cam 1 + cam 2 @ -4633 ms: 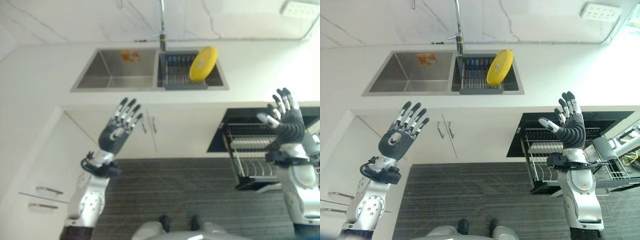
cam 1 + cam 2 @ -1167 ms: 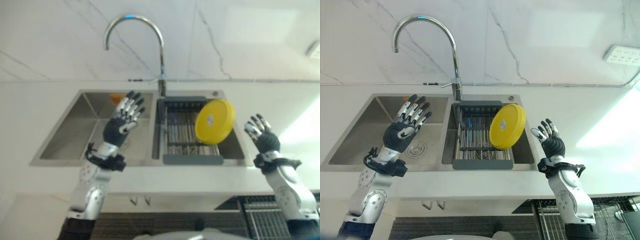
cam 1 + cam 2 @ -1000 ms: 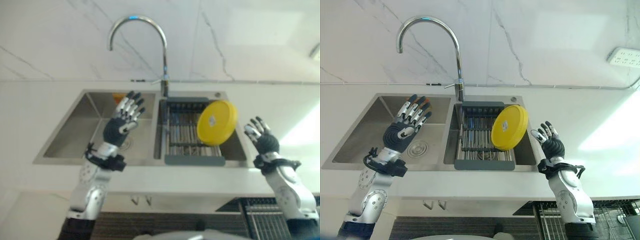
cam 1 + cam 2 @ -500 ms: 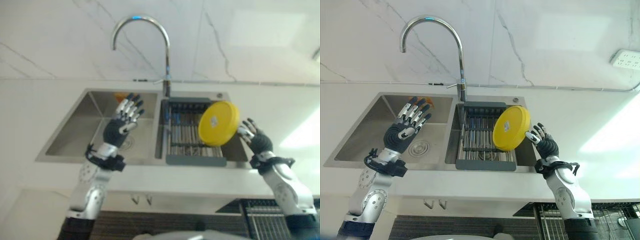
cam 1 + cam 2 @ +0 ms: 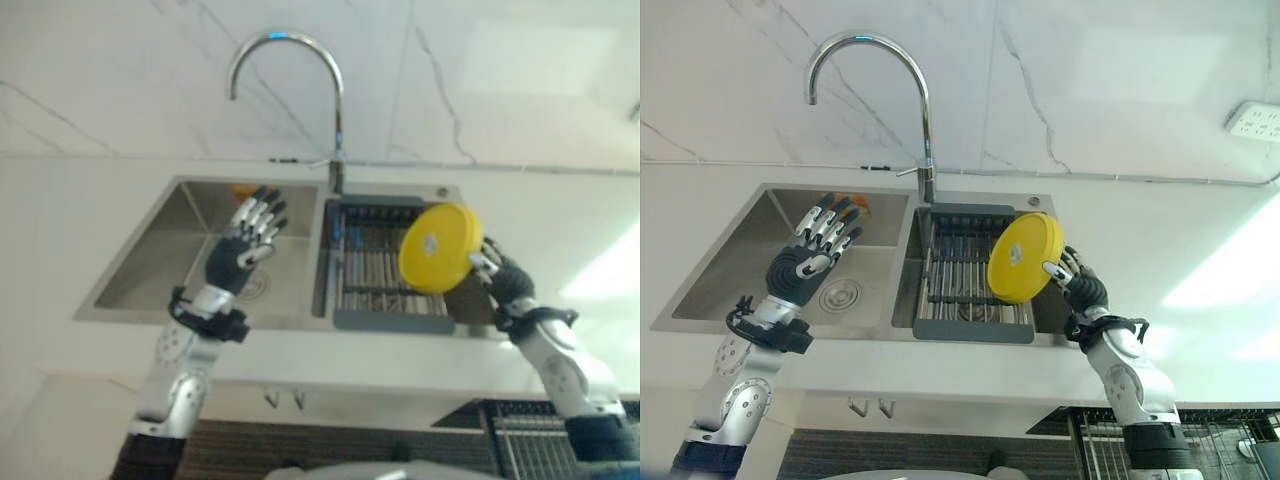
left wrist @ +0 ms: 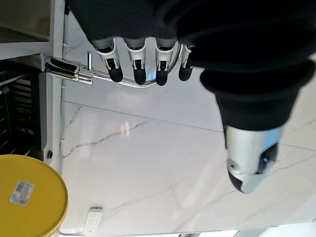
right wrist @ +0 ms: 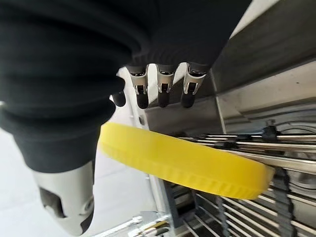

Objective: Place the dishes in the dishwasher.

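- We take the double-bowl stainless steel sink (image 5: pixel 880 195) as our landmark; it is set into a pale countertop (image 5: pixel 1200 270) below a white marble-veined wall (image 5: pixel 1090 90).
- Behind the divider between the sink's two bowls we see a tall curved chrome tap (image 5: pixel 872 62).
- In the sink's right bowl sits a dark grey drying rack with metal bars (image 5: pixel 965 285).
- The round yellow plate (image 5: pixel 1024 258) stands tilted on its edge at the right end of that rack, leaning toward the right wall of the sink, with a small white label on the face turned to us.
- Our right hand (image 5: pixel 1081 284) is at the sink's right edge, just beside the plate's right rim. In the right wrist view its fingers (image 7: pixel 163 84) lie straight beyond the plate's yellow edge (image 7: pixel 187 163) and the thumb (image 7: pixel 64 202) stands apart on the near side, so the hand is spread wide on either side of the rim and is not clamped on it; we cannot tell whether any fingertip touches the plate.
- Our left hand (image 5: pixel 810 255) hovers over the sink's left bowl, palm facing inward, fingers straight and spread, holding nothing.
- At the middle of the far wall of the left bowl lies a small orange thing (image 5: pixel 858 203), partly hidden by the left hand's fingertips.
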